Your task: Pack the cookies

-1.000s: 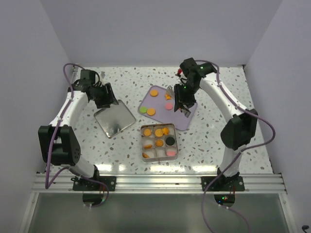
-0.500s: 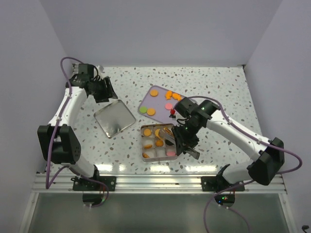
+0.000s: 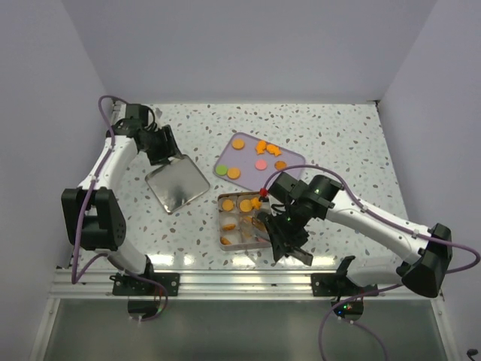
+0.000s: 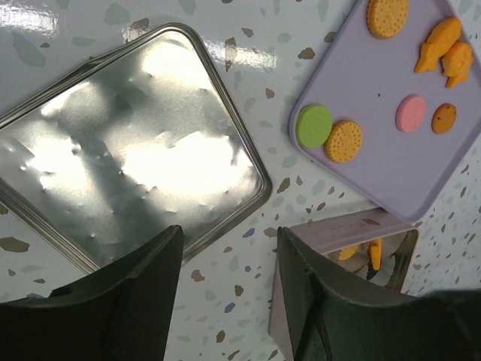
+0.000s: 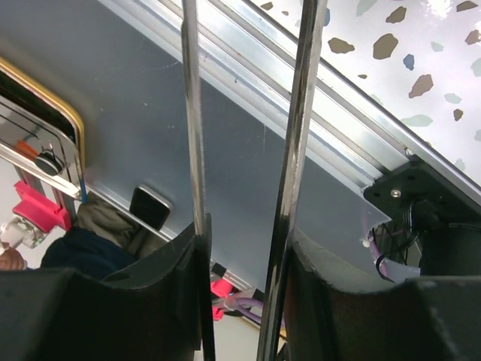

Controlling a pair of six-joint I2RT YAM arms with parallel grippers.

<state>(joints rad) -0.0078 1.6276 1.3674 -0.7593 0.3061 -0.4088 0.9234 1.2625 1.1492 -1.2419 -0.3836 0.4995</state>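
Top. Right jaws down at 5 o'clock corner of tin (image 3: 234,232), angled toward rail (image 3: 240,280). Likely hazards: clipping the tin wall and shoving it; dropping a piece outside its cell; overfilling cells so lid (image 3: 176,186), at 10 o'clock of tin, won't seat. Cookies (image 3: 238,143) in two places: loose on tray (image 3: 246,156) at 12 o'clock of tin, and orange ones in cells, some apparently on edge.

Left wrist. Left jaws released, empty, over lid rim. On tray: orange rounds, one green, one pink, two orange animal shapes.

Right wrist. Right jaws clenched on thin metal tongs (image 5: 192,113); tips out of frame, cannot tell any load.
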